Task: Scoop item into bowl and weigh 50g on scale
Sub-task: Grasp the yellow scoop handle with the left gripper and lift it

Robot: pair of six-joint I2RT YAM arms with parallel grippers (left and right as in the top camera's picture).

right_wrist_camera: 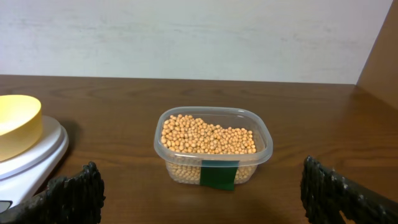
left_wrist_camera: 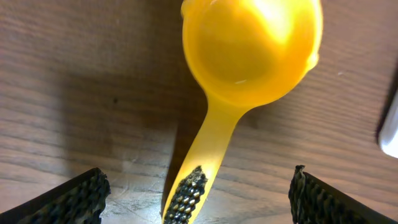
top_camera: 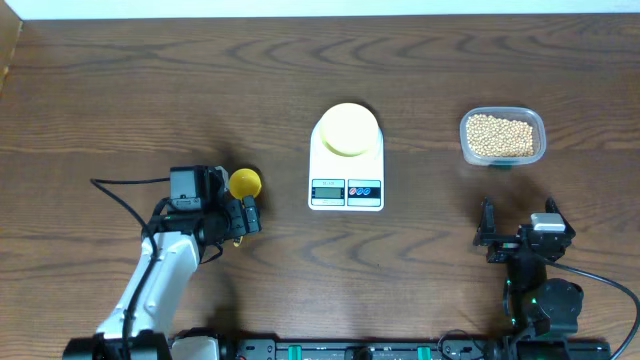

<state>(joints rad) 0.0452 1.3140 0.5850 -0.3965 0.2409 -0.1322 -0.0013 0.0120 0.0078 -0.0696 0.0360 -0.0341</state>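
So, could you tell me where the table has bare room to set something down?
Bare wood lies between the scale and the bean tub, behind both, and left of the scoop. It is crowded at the left claw, over the scoop.

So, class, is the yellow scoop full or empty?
Empty. The scoop lies on the table, its cup facing up and bare, nothing inside.

One scale [top_camera: 346, 190], one bowl [top_camera: 347, 130], one scoop [top_camera: 245, 183], one tub [right_wrist_camera: 180, 173]; beans [right_wrist_camera: 208, 137] too many to count, perhaps hundreds.

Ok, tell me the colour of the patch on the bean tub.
Dark green patch; the right wrist view shows it best.
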